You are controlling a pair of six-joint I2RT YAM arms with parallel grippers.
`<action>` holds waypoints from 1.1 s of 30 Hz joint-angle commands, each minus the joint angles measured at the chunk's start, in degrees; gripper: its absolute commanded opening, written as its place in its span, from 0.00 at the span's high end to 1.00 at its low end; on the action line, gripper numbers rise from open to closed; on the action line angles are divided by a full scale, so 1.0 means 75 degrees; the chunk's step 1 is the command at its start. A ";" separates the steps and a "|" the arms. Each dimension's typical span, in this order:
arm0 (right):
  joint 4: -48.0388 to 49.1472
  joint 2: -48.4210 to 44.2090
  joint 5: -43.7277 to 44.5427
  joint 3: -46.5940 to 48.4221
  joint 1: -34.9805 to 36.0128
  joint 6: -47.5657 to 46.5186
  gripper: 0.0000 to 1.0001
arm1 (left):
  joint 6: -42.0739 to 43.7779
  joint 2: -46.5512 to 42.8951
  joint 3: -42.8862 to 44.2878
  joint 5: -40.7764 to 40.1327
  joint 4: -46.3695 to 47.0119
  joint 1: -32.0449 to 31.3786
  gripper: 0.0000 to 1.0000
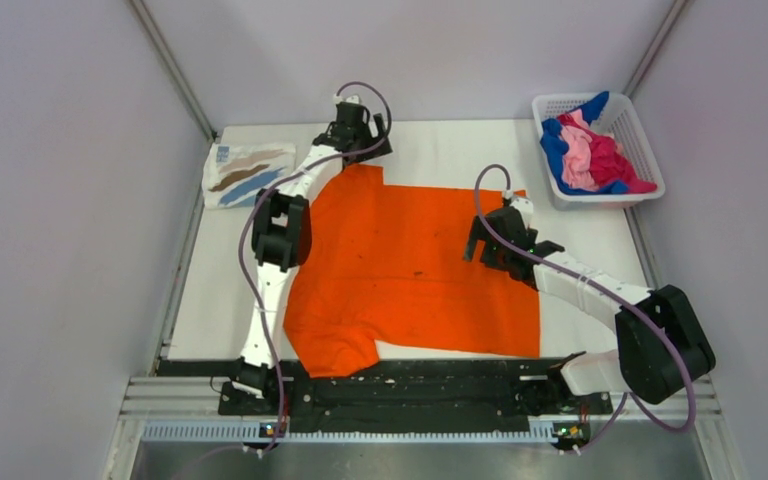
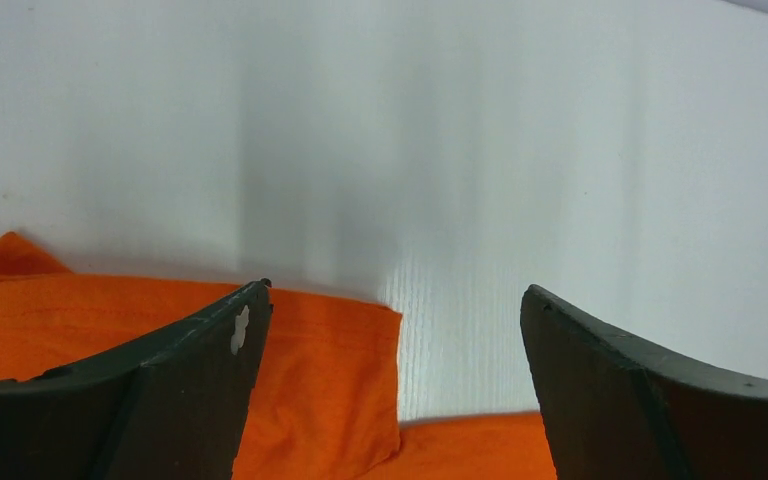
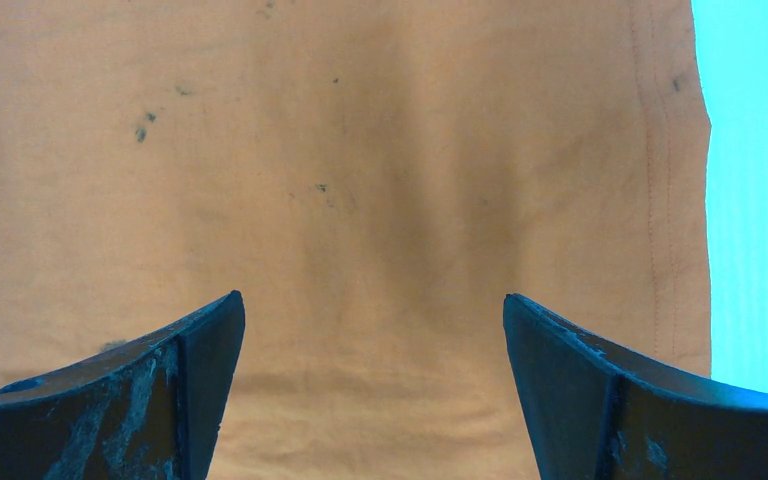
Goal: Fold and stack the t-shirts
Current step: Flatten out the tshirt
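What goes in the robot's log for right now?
orange t-shirt: flat, unfolded | left claw: open, at far sleeve | right claw: open, above it | streaked t-shirt: folded, far left

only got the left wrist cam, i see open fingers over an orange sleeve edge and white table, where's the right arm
Observer: The right gripper is over the right half of the orange shirt, jaws open with nothing between them.
Operator: is that shirt folded yet
Observer: No, it lies spread out flat across the middle of the table, both sleeves still out on the left side.
Operator: any other shirt out on the table
Observer: Yes, a folded white shirt with brown and blue streaks lies at the far left corner, apart from the orange one.
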 commanded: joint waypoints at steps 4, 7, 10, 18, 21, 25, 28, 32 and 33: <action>0.0293 -0.0010 0.0262 0.0340 -0.0052 0.0042 0.01 | 0.0507 -0.2551 -0.2215 -0.0569 0.0571 -0.0057 0.01; 0.0291 -0.0115 0.0232 0.0301 -0.0054 0.0060 0.01 | 0.0438 -0.3116 -0.3232 -0.0807 0.0727 -0.0043 0.01; 0.0284 -0.0234 0.0259 0.0202 -0.0058 0.0044 0.01 | 0.0234 -0.3195 -0.3733 -0.0976 0.0901 -0.0015 0.01; 0.0186 -0.0412 0.0381 0.0046 -0.0061 0.0019 0.01 | -0.0544 -0.2250 -0.3246 -0.0325 0.1073 0.0329 0.01; 0.0152 -0.0440 0.0485 0.0011 -0.0064 0.0000 0.01 | -0.0607 -0.1941 -0.2948 -0.0301 0.1216 0.0369 0.01; 0.0067 -0.0529 0.0762 -0.0048 -0.0116 0.0013 0.01 | -0.0661 -0.1383 -0.2294 -0.0084 0.1408 0.0593 0.01; 0.0039 -0.0682 0.0791 -0.0108 -0.0196 0.0014 0.01 | -0.0891 -0.0887 -0.1745 0.0339 0.1355 0.0797 0.01; 0.0046 -0.0864 0.0849 -0.0191 -0.0267 0.0013 0.01 | -0.1008 -0.0382 -0.1160 0.0723 0.1616 0.0845 0.01; 0.0060 -0.0864 0.0855 -0.0201 -0.0287 0.0002 0.01 | -0.1053 -0.0254 -0.0937 0.0846 0.1654 0.0845 0.01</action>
